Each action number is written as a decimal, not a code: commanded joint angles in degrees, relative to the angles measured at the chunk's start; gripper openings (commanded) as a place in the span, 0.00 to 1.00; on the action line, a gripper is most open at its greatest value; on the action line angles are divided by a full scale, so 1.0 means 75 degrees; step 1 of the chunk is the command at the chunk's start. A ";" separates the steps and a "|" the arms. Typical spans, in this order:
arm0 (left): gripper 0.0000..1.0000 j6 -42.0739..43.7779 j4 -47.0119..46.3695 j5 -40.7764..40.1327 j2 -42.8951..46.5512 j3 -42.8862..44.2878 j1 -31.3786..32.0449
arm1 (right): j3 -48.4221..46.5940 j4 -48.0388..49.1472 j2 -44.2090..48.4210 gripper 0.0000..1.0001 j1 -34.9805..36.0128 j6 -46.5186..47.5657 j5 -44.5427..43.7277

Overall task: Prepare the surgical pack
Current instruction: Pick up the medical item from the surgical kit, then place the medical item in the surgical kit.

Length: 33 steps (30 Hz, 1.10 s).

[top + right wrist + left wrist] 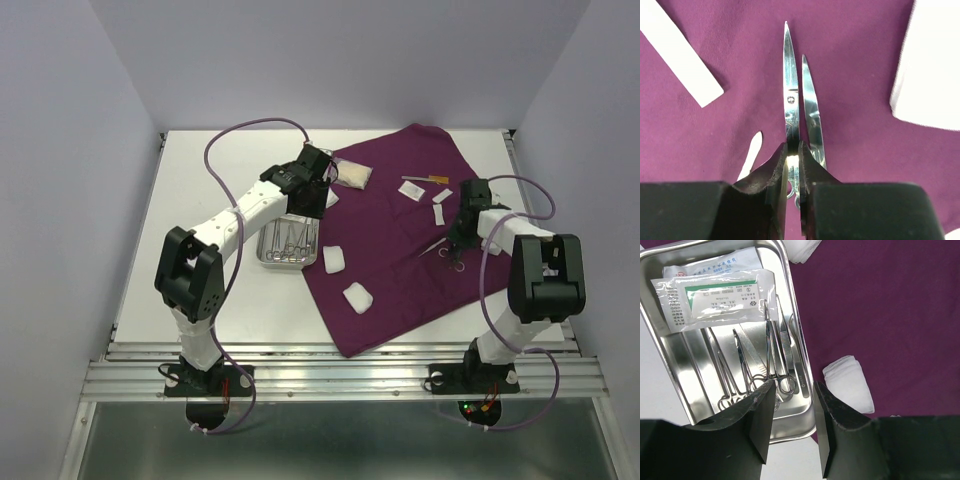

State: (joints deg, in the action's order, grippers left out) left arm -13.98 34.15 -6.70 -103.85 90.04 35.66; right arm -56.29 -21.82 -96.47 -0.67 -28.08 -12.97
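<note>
Pinching scissors (791, 100), right fingers (773, 180) stand narrow; left fingers (758, 420) spread wide above tray (680, 365).

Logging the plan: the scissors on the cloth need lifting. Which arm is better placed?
Right. The right gripper is closed around the scissors on the purple cloth; the left gripper hangs open over the tray, across the cloth.

We see open purple cloth (400, 270) between the 2 gauze squares (334, 260) and the right gripper (792, 150), which blocks the right side, clamped on the scissors (792, 95). On the left, the left gripper (794, 389) hangs over the tray (682, 365), whose floor is crowded with instruments (772, 350) and packets (715, 297).
</note>
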 commanded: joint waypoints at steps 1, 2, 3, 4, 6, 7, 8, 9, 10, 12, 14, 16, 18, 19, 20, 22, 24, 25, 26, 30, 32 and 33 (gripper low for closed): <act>0.47 0.0106 0.0075 -0.0091 -0.0016 0.0323 0.0062 | -0.0100 -0.0347 0.0778 0.06 0.0112 0.0040 -0.0157; 0.47 0.0106 0.0087 -0.0091 -0.0005 0.0334 0.0062 | -0.0123 -0.0383 0.0873 0.05 0.0112 0.0052 -0.0122; 0.47 0.0106 0.0087 -0.0114 -0.0016 0.0323 0.0062 | -0.0181 -0.0418 0.0943 0.05 0.0112 0.0040 -0.0087; 0.47 0.0106 0.0099 -0.0126 -0.0005 0.0323 0.0062 | -0.0193 -0.0476 0.1072 0.05 0.0182 0.0040 -0.0006; 0.47 0.0106 0.0099 -0.0173 0.0007 0.0311 0.0062 | -0.0275 -0.0547 0.1155 0.05 0.0264 -0.0018 0.0077; 0.47 0.0094 0.0099 -0.0173 0.0007 0.0323 0.0062 | -0.0368 -0.0594 0.1213 0.05 0.0357 -0.0030 0.0274; 0.47 0.0083 0.0099 -0.0185 0.0019 0.0323 0.0062 | -0.0404 -0.0582 0.1237 0.05 0.0358 -0.0065 0.0334; 0.47 0.0082 0.0099 -0.0208 0.0019 0.0311 0.0062 | -0.0462 -0.0594 0.1260 0.06 0.0544 -0.0100 0.0358; 0.47 0.0071 0.0087 -0.0208 0.0054 0.0323 0.0062 | -0.0521 -0.0617 0.1261 0.05 0.0650 -0.0147 0.0370; 0.48 0.0036 0.0099 -0.0290 0.0066 0.0311 0.0062 | -0.0674 -0.0594 0.1179 0.05 0.1059 -0.0287 0.0429; 0.48 0.0000 0.0087 -0.0349 0.0112 0.0323 0.0062 | -0.0814 -0.0524 0.1073 0.06 0.1423 -0.0405 0.0429; 0.48 -0.0070 0.0110 -0.0442 0.0148 0.0323 0.0062 | -0.0931 -0.0419 0.0805 0.06 0.1950 -0.0604 0.0522; 0.49 -0.0152 0.0157 -0.0583 0.0160 0.0335 0.0062 | -0.1153 -0.0325 0.0443 0.06 0.2325 -0.0767 0.0651; 0.50 -0.0198 0.0181 -0.0607 0.0183 0.0335 0.0062 | -0.1236 -0.0255 0.0324 0.06 0.2710 -0.0803 0.0628; 0.50 -0.0222 0.0192 -0.0607 0.0195 0.0335 0.0062 | -0.1341 -0.0231 0.0184 0.07 0.2888 -0.0838 0.0616; 0.50 -0.0269 0.0193 -0.0619 0.0265 0.0323 0.0062 | -0.1599 -0.0184 -0.0238 0.07 0.3181 -0.0920 0.0593; 0.51 -0.0351 0.0181 -0.0595 0.0289 0.0288 0.0062 | -0.1751 -0.0090 -0.0543 0.08 0.3521 -0.0968 0.0616; 0.51 -0.0386 0.0181 -0.0572 0.0312 0.0276 0.0062 | -0.1891 -0.0079 -0.0834 0.08 0.3615 -0.0991 0.0628; 0.51 -0.0479 0.0192 -0.0583 0.0312 0.0276 0.0062 | -0.1962 -0.0067 -0.0953 0.11 0.3697 -0.1014 0.0640; 0.52 -0.0632 0.0263 -0.0525 0.0300 0.0288 0.0062 | -0.2162 -0.0090 -0.1154 0.34 0.3886 -0.1096 0.0558; 0.53 -0.0691 0.0274 -0.0490 0.0265 0.0288 0.0097 | -0.2081 -0.0125 -0.0932 0.49 0.3886 -0.1155 0.0138; 0.53 -0.0726 0.0263 -0.0443 0.0253 0.0288 0.0120 | -0.2057 -0.0160 -0.0838 0.52 0.3886 -0.1143 -0.0050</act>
State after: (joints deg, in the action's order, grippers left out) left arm -17.54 35.24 -9.89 -104.40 90.04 35.70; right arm -69.65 -24.03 -106.15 28.60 -35.51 -8.49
